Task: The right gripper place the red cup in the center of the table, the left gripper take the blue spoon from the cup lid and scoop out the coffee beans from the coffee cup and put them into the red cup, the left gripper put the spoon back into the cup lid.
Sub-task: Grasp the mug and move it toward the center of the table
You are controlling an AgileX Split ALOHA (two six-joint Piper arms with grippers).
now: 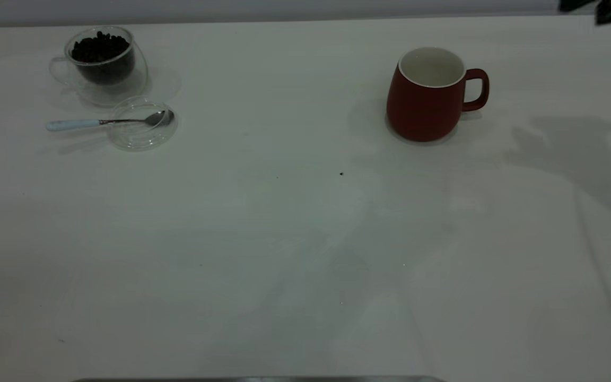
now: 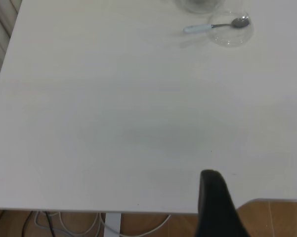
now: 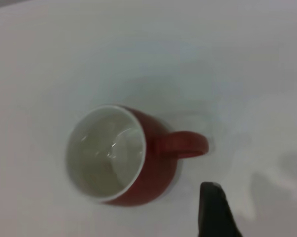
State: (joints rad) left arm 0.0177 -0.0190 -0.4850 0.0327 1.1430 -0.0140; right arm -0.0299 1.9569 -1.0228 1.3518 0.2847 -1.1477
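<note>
A: Where is the rounded dark red matte ceramic mug with the white inside, the red cup (image 1: 425, 98)?

B: It stands upright on the large plain white table (image 1: 284, 239), toward the far right part of it and not at the centre. Its loop handle points to the right edge. Its inside looks empty in the right wrist view (image 3: 121, 155).

A: And the other things?

B: They sit together near the far left corner. The clear double-walled glass coffee cup (image 1: 101, 61) stands closest to the far edge, holding a heap of dark coffee beans (image 1: 98, 49). Just in front of it lies the round flat transparent glass cup lid (image 1: 141, 124). The blue spoon (image 1: 106, 122), a small teaspoon with a shiny metal bowl and a pale blue-white handle, rests across the lid with its bowl inside the rim and its handle sticking out toward the left edge.

A: What about the 2 grippers?

B: The left gripper (image 2: 215, 205) shows only as 1 black tapered finger in its own wrist view, above the near edge of the table and well apart from the lid and spoon; it is open. The right gripper (image 3: 215, 210) also shows only 1 dark finger in its wrist view, hanging above the table just beside the red cup's handle, not touching it. How wide it stands, I cannot tell. It holds nothing that can be seen.

A: Anything else on the surface?

B: A tiny dark speck (image 1: 341, 173) near the middle of the table.
</note>
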